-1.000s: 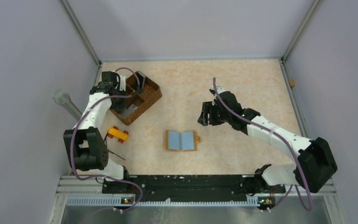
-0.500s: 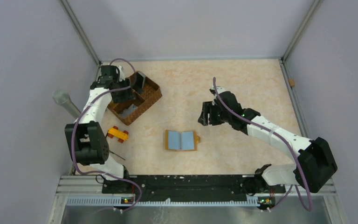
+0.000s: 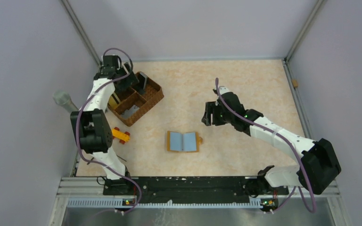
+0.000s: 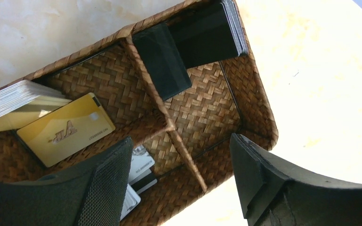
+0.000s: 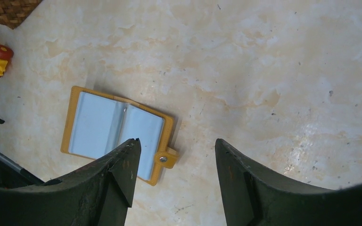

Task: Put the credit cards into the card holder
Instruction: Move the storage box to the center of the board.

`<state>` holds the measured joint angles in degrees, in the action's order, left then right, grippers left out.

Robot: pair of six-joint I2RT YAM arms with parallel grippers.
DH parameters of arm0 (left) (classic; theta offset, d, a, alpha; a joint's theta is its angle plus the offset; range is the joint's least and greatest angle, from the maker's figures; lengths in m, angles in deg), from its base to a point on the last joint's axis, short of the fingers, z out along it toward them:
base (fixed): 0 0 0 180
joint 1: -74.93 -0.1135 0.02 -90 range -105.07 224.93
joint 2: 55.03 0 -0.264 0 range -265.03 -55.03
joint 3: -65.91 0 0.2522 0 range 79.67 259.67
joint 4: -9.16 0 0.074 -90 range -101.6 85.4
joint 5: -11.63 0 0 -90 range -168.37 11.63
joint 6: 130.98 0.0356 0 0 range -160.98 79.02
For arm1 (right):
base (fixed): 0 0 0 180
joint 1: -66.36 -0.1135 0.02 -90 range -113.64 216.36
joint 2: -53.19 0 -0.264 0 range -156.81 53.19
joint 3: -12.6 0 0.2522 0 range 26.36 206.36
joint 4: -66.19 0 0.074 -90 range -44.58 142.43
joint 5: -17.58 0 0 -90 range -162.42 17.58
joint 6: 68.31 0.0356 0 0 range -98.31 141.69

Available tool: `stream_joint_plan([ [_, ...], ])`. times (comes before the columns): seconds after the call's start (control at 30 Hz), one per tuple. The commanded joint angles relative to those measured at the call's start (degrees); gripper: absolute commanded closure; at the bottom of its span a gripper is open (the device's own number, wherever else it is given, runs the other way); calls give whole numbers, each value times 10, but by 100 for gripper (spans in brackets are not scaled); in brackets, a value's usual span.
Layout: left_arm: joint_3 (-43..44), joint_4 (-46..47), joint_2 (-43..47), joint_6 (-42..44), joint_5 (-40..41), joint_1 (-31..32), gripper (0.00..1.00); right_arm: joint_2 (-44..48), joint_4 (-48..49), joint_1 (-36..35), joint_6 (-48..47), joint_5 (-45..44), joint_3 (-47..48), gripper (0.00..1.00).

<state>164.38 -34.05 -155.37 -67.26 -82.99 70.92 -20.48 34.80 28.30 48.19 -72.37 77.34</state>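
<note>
The credit cards are in the brown woven basket [image 4: 259, 108], none yet in the card holder [image 5: 115, 134]. One of the basket's compartments holds a pale yellow card [image 4: 66, 129] lying flat beside a leaning pale yellow stack [image 4: 14, 99]. The next holds a black stack [image 4: 207, 33] on edge and a single black card [image 4: 162, 59] propped against the divider. A few more cards [image 4: 139, 169] lie in a third compartment.

The left gripper [image 4: 181, 141] hovers over the basket with its fingers spread and nothing between them. The right gripper [image 5: 176, 143], also spread and empty, hangs well apart from the basket, above the card holder. The holder lies open on the table, pale sleeves up, snap tab to one side.

The cards look light, stiff and slick. A flat one offers little to pinch, so the propped black card, taken by its raised edge, seems the easiest hold. The sleeves look thin and floppy, so the holder will likely need steadying.

The yellow card carries a large gold logo and a line of small print, neither readable.
</note>
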Motion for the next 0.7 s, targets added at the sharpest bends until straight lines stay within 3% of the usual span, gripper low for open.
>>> stream_joint_plan([
  [0.0, 35, 22, -42, -31, 4, -2, 23, -2, 5, 8, -11, -7, 20, 38],
  [0.67, 77, 5, -136, 1, -7, -2, 58, 12, -3, 8, -10, -9, 0, 38],
])
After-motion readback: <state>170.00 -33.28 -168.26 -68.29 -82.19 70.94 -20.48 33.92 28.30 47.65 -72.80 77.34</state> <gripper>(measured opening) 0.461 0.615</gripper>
